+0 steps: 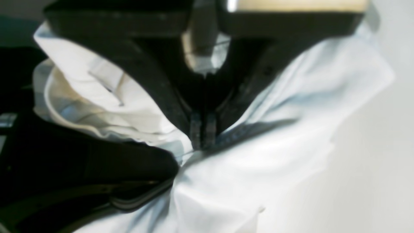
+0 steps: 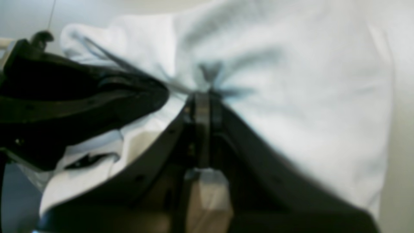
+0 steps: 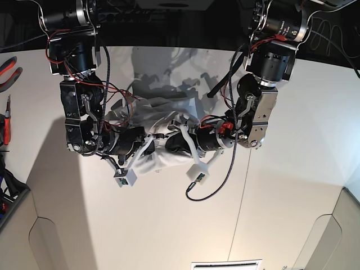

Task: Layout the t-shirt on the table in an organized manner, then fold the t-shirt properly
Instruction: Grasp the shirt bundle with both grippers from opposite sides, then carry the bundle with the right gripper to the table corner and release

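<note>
T-shirt [image 3: 169, 112]: plain white, no print, bluish-grey in fold shadows. Table [image 3: 292, 185]: matte off-white, thin dark seam lines. Left gripper [image 1: 202, 142] fingers [image 1: 195, 129]: black. Right gripper [image 2: 204, 95]: black. Arm wiring: red, black.

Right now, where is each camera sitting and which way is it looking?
Left wrist: rides on the left arm, looking down its shut left gripper pinching the t-shirt; the other arm's black fingers poke in.
Right wrist: rides on the right arm, looking along its shut right gripper into the same shirt.
Base: sits high above, looking down at the table, with both arms meeting at the bunched shirt.
Shared: both wrist views show the shirt and the neighbouring gripper.
</note>
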Controlling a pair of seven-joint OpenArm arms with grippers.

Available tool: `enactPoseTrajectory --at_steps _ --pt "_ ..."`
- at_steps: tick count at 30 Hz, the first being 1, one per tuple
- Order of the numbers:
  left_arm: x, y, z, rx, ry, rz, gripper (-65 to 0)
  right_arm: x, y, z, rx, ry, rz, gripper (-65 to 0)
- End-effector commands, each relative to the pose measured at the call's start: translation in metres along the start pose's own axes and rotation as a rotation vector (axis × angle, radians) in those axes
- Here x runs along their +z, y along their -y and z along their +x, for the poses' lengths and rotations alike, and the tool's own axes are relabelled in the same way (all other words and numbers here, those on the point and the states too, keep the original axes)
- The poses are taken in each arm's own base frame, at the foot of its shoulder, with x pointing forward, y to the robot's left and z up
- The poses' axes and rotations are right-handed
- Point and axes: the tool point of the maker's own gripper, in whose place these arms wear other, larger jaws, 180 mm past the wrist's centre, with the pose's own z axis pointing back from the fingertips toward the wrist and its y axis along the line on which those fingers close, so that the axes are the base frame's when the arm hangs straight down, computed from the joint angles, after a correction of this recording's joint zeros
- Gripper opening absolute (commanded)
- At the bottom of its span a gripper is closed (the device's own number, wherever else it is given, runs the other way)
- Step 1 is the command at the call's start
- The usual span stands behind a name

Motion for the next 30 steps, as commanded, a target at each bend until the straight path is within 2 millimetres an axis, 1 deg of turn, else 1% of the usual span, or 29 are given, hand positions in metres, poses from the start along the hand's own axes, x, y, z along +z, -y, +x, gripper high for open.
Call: enactPoseTrajectory --at_steps 1,4,7,9,13,17,19,21,23,26,28,30 --pt "0.020 -0.069 -0.046 -0.073 -0.246 0.307 -65.0 0.018 0.075 -0.049 0.017 -0.229 -0.294 -65.0" --pt "0.015 -0.064 -0.025 -0.153 -0.237 0.301 -65.0 0.020 0.065 -0.049 0.025 -0.236 -0.244 -65.0" --pt "0.010 -0.060 0.002 -0.219 -0.203 0.296 -65.0 0.026 0.054 -0.039 0.030 -0.180 -0.215 -65.0" --pt "0.008 -0.058 0.020 -0.257 -0.173 0.295 -65.0 0.035 0.047 -0.032 0.041 -0.145 -0.207 -65.0" --pt "0.006 -0.054 0.059 -0.326 -0.090 0.291 -65.0 0.057 0.024 -0.010 0.089 -0.046 -0.151 -65.0" --pt "0.008 -0.051 0.092 -0.371 -0.013 0.291 -65.0 0.084 -0.006 0.021 0.172 0.096 -0.065 -65.0" --pt "0.010 -0.049 0.111 -0.377 0.043 0.288 -65.0 0.095 -0.019 0.034 0.220 0.152 -0.024 -65.0" --pt "0.013 -0.046 0.130 -0.345 0.087 0.266 -65.0 0.102 -0.031 0.043 0.261 0.192 0.019 -65.0" --pt "0.017 -0.037 0.152 -0.298 0.135 0.223 -65.0 0.105 -0.040 0.047 0.294 0.213 0.063 -65.0" --pt "0.028 -0.018 0.182 -0.271 0.200 0.120 -65.0 0.108 -0.049 0.056 0.332 0.261 0.102 -65.0" --pt "0.042 -0.014 0.201 -0.247 0.257 0.087 -65.0 0.111 -0.053 0.064 0.359 0.310 0.117 -65.0" --pt "0.061 -0.013 0.221 -0.211 0.332 0.066 -65.0 0.116 -0.058 0.076 0.383 0.355 0.128 -65.0"
